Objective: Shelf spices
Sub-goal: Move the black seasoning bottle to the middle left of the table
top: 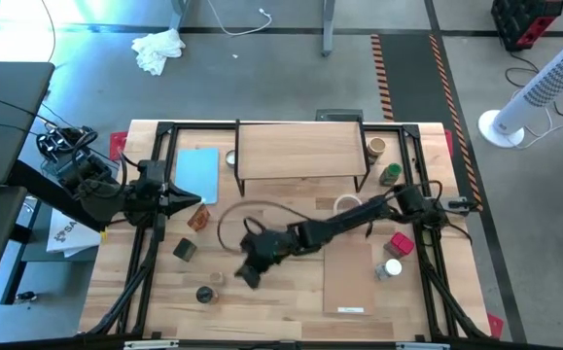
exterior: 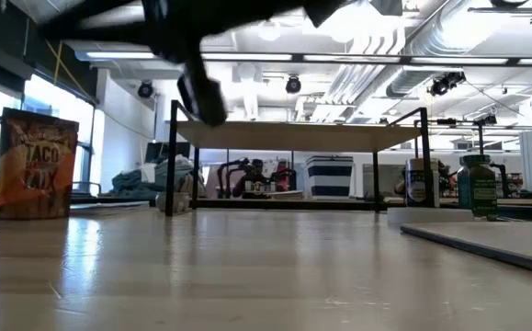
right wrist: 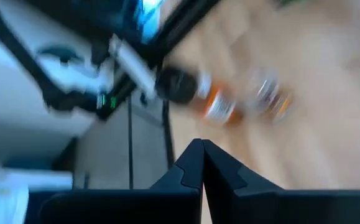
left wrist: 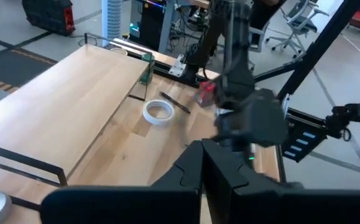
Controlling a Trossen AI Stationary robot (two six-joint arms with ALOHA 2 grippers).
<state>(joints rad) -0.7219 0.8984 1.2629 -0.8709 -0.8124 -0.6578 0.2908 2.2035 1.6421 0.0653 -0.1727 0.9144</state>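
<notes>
The shelf point(top: 300, 151) stands at the table's far side, its plank top bare. Jars rest on their bases on the table: a tan-topped one point(top: 376, 148) and a green-topped one point(top: 390, 175) by the shelf's right end, a red one point(top: 401, 243) and a white-topped one point(top: 390, 269) at the right, and a dark one point(top: 184, 250) and a brown-topped one point(top: 204, 294) at the near left. My right gripper point(top: 249, 277) is shut above the table's middle, right of those two. Its wrist view shows a blurred dark-capped jar point(right wrist: 192, 93). My left gripper point(top: 192, 202) is moving, shut, at the left.
An orange taco-mix packet point(top: 198, 219) stands just ahead of my left gripper. A light-blue pad point(top: 196, 175) lies left of the shelf, with a small tin point(top: 231, 157) beside it. A white tape ring point(top: 347, 204) and a thin pale board point(top: 349, 277) lie at the right.
</notes>
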